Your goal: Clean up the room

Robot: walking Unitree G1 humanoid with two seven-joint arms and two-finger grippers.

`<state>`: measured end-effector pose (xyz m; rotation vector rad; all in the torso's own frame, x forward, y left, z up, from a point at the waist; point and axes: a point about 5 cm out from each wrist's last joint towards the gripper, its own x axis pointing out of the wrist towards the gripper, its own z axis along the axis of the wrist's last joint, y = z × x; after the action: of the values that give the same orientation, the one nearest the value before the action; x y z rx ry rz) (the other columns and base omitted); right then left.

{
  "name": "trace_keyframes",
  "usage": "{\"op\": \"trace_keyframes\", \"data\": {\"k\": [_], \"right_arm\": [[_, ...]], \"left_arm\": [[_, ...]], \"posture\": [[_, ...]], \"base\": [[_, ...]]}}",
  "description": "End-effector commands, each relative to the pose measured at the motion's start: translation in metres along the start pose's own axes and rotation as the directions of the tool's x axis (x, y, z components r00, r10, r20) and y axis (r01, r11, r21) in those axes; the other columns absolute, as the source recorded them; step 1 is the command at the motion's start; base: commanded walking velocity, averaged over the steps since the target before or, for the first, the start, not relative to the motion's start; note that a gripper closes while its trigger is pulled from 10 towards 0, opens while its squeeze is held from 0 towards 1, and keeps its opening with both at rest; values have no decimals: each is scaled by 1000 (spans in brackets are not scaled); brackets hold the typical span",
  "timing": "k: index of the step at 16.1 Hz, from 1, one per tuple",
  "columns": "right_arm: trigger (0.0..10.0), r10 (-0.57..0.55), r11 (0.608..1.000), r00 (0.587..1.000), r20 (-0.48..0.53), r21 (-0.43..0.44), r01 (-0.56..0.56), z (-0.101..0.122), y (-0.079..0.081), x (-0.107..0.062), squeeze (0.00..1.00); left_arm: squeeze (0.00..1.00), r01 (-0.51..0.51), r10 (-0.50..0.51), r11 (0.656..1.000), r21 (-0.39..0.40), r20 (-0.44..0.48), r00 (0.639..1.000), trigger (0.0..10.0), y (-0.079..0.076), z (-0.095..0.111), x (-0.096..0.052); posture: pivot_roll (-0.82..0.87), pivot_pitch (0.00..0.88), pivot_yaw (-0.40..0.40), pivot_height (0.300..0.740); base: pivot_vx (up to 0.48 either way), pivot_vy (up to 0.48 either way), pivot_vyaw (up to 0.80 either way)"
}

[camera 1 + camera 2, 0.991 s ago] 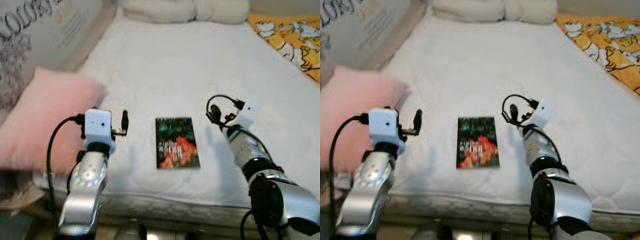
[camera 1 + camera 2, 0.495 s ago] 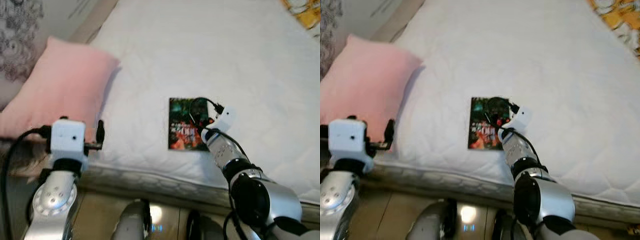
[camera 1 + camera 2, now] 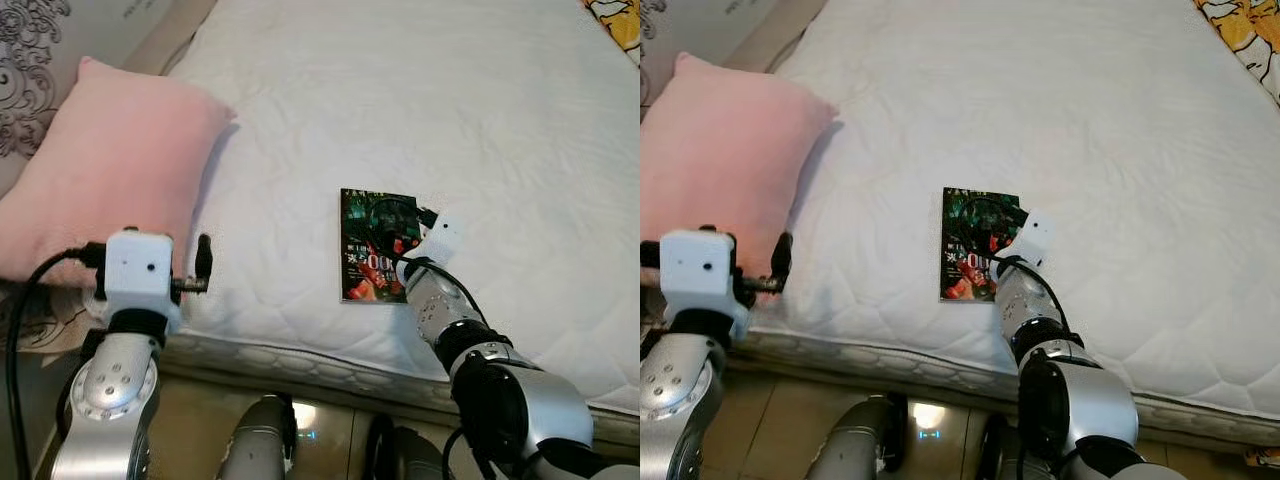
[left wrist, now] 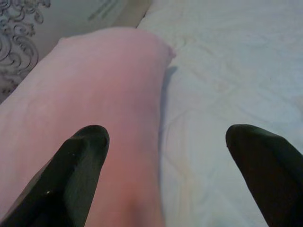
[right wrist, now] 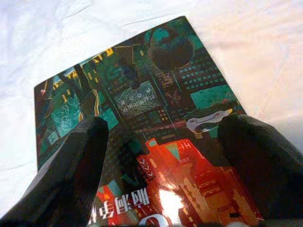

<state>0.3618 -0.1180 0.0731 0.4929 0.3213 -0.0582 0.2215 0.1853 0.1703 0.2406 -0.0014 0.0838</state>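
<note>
The right arm and its black cable cover the right side of the thin dark book with the green and red cover [image 3: 362,250], so that edge is hard to see. The writing on the cover is too small to read from the head views. In the right wrist view the near end of the book runs off the picture.

The book lies flat on the white quilted bed [image 3: 420,110], close to the near edge and about halfway along it. Its long side runs from the near edge toward the far end of the bed. The green part of the cover is at the far end and the red part is at the near end.

The right gripper [image 5: 163,142] is just above the book with its two black fingers spread wide apart. It holds nothing.

The left gripper [image 4: 165,142] is at the near left corner of the bed, beside the big soft pink pillow [image 3: 105,175]. Its fingers are spread wide too, and it holds nothing.
</note>
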Motion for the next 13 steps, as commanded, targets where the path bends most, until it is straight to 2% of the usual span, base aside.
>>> {"op": "trace_keyframes", "data": {"k": [1,3,6,7,10,12,13], "right_arm": [[10000,-63,998,998,-19,-29,63,-11,-15,-4,0],[10000,-62,994,998,15,-88,63,-7,-14,-4,0],[10000,-21,991,997,75,-132,31,2,-5,-3,0],[10000,28,988,997,72,-152,-16,-1,2,-3,0],[10000,43,986,999,-2,-161,-43,-17,9,-5,0],[10000,49,983,999,-10,-175,-50,-17,13,-5,0],[10000,29,987,1000,3,-156,-29,-11,14,-3,0]], "left_arm": [[0,6,-6,1000,-1,-19,1000,10000,-3,-5,0],[0,7,-8,1000,-11,-11,1000,10000,-6,-5,5],[0,22,-22,1000,-17,6,1000,10000,-12,-4,12],[0,22,-21,1000,-22,13,1000,10000,-13,-4,16],[0,25,-25,999,-19,19,1000,10000,-14,-3,18],[0,29,-29,999,-14,18,999,10000,-14,-3,17],[0,31,-31,1000,3,29,999,10000,-13,-1,16]], "posture": [[356,250,-39,736],[341,237,-45,736],[313,218,-52,736],[301,208,-56,736],[311,216,-43,736],[330,224,-44,736],[338,228,-48,736]], "base": [[0,0,0],[0,0,0],[0,0,0],[0,0,0],[0,0,0],[0,0,0],[0,0,0]]}}
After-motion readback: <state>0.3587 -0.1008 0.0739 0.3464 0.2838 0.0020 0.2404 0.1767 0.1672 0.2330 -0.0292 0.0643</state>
